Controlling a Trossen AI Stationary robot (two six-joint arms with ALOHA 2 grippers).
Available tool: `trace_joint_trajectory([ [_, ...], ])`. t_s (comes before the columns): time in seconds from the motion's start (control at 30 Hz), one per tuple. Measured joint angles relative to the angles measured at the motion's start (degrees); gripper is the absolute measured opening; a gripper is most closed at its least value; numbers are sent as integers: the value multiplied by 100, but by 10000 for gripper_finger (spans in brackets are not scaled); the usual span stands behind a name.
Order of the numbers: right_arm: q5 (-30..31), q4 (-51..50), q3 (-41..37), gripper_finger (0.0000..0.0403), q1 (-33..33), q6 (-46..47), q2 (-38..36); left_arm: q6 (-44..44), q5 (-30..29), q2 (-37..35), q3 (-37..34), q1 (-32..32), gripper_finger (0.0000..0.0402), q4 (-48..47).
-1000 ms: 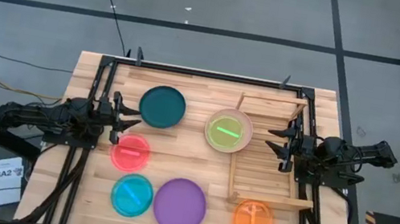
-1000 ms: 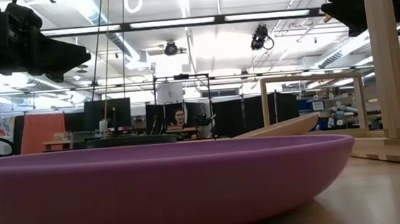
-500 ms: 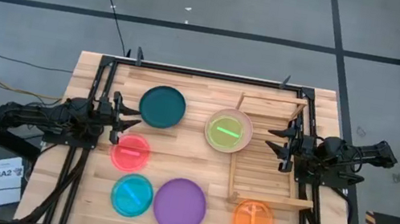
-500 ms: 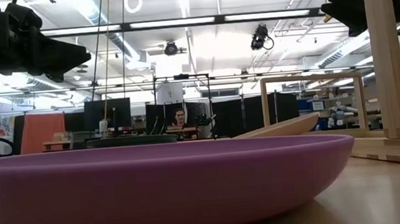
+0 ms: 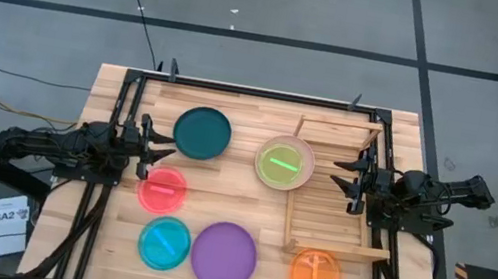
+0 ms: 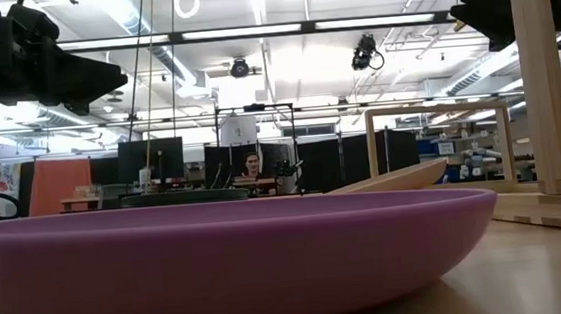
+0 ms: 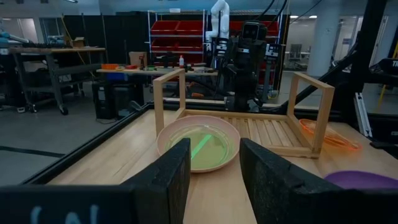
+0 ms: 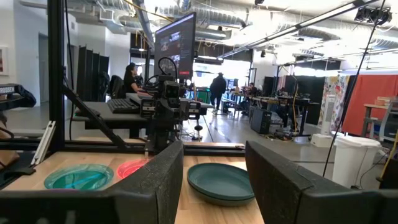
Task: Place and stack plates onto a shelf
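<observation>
Several round plates lie on the wooden table: dark teal (image 5: 201,133), red-pink (image 5: 162,190), cyan (image 5: 165,243), purple (image 5: 224,255) and orange (image 5: 315,275). A green plate (image 5: 284,165) lies inside a pale pink plate (image 7: 198,142), whose rim on the shelf's side rests raised on the shelf's left rail. The light-wood shelf (image 5: 336,195) stands at the right. My left gripper (image 5: 152,150) hovers open at the table's left, between the teal and red-pink plates. My right gripper (image 5: 348,179) hovers open over the shelf's right part. Each points level toward the table's middle.
Dark frame rails (image 5: 257,90) run along the table's far edge and sides. Bare wood lies between the teal and pink plates and in front of the shelf. A person sits at a desk (image 8: 132,78) in the room beyond the table.
</observation>
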Motion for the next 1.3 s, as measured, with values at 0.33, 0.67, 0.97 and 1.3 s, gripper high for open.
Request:
trace_joint_trajectory([
  [0.33,2,195,0,179,0,433,0,-2,0,0,1,0,144,2],
  [0.67,3,397,0,196,0,1213,0,-2,-1,0,0,1,144,1],
  [0.97,58,1088,1,242,0,1649,33,-4,-1,0,0,1,144,2],
  [1.3,869,1098,612,242,0,1703,1262,-4,-2,0,0,1,144,2],
])
